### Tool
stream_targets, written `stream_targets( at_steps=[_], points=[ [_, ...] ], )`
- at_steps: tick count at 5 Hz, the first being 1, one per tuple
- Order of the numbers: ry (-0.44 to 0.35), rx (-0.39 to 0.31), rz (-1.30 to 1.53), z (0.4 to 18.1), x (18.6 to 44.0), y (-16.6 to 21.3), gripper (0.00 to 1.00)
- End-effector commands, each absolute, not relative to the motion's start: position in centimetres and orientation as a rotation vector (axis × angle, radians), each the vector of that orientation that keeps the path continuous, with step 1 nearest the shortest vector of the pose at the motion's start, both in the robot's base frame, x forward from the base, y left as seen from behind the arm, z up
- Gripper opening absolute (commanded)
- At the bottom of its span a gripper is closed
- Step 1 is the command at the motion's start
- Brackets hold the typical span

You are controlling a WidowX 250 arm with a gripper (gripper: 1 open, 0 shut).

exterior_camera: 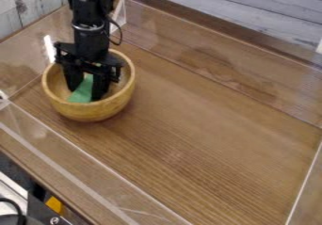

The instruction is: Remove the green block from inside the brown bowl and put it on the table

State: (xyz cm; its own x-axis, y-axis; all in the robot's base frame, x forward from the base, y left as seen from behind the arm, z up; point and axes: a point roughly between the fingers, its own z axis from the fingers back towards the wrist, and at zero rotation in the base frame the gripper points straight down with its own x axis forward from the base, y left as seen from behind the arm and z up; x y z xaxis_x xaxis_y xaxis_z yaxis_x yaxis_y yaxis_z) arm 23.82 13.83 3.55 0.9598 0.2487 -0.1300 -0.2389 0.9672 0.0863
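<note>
Green block (82, 92) — flat, bright green bar — lies inside brown bowl (88, 104), far-left on table (201, 125). Gripper (86, 82) fingers straddle it, parted — grasp can't tell.

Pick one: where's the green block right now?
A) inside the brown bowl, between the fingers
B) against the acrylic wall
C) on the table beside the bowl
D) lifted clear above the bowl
A: the green block lies inside the brown bowl, with the gripper lowered over it and a finger either side.
</note>
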Motion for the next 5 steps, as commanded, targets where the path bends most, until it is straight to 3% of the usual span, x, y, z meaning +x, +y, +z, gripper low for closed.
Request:
stream_targets(
  at_steps=[1, 4, 5],
  points=[
    [0.104, 0.078, 0.225, 5.7, 24.1, 14.4, 0.0],
    [0.085, 0.069, 0.188, 9.8, 24.0, 14.1, 0.0],
    [0.079, 0.07, 0.169, 9.0, 23.3, 14.2, 0.0]
  ],
)
